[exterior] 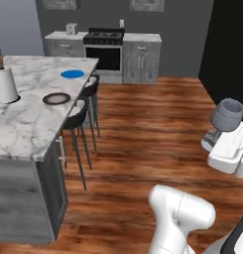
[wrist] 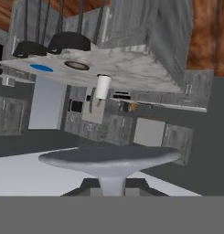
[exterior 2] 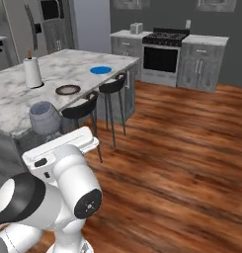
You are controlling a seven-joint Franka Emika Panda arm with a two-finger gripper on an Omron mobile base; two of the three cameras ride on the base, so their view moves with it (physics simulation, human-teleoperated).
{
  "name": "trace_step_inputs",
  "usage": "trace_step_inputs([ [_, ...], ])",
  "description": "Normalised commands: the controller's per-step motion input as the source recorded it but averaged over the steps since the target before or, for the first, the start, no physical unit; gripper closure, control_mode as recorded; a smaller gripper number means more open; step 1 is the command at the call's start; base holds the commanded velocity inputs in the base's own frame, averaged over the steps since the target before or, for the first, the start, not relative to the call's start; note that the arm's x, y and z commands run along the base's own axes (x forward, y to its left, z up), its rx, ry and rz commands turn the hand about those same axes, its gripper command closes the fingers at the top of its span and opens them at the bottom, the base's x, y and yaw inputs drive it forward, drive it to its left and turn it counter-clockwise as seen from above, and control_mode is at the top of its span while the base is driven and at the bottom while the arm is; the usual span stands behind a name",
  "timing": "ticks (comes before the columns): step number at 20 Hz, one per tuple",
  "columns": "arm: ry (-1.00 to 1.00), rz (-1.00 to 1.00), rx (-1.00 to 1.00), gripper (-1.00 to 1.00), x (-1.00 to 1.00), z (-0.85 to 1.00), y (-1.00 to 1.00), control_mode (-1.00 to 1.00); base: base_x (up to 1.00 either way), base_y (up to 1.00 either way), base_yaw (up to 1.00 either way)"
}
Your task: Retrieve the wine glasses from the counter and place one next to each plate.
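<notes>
Left base view: wine glass (exterior: pixel 226 114) carried at the right edge of frame, clear of the island (exterior: pixel 29 124).
The gripper (exterior: pixel 216 136) is clamped on the glass low down, at the stem just under the bowl; the hand view confirms this, with the round foot (wrist: pixel 111 160) spanning the lower middle and the stem dropping between the fingertips. Long axis of the glass runs roughly vertical in both base views, bowl mouth up and tipped slightly; a stem grip likely keeps the bowl unobstructed for setting down. Blue plate (exterior: pixel 72 74) and brown-rimmed plate (exterior: pixel 56 98) lie at upper left on the island, well apart from the glass, beside the paper towel roll (exterior: pixel 6 83). Judged: transport leg, placement not yet begun.
</notes>
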Motion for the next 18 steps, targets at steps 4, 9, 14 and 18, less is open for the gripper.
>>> trace_step_inputs([
  [4,0.00,0.00,0.00,1.00,0.00,0.00,0.00,1.00,0.58,-1.00,0.43],
  [9,0.00,0.00,0.00,1.00,0.00,0.00,0.00,1.00,0.60,-1.00,0.48],
  [14,0.00,0.00,0.00,1.00,0.00,0.00,0.00,1.00,0.56,-0.99,0.50],
  [18,0.00,0.00,0.00,1.00,0.00,0.00,0.00,1.00,0.56,-1.00,0.47],
])
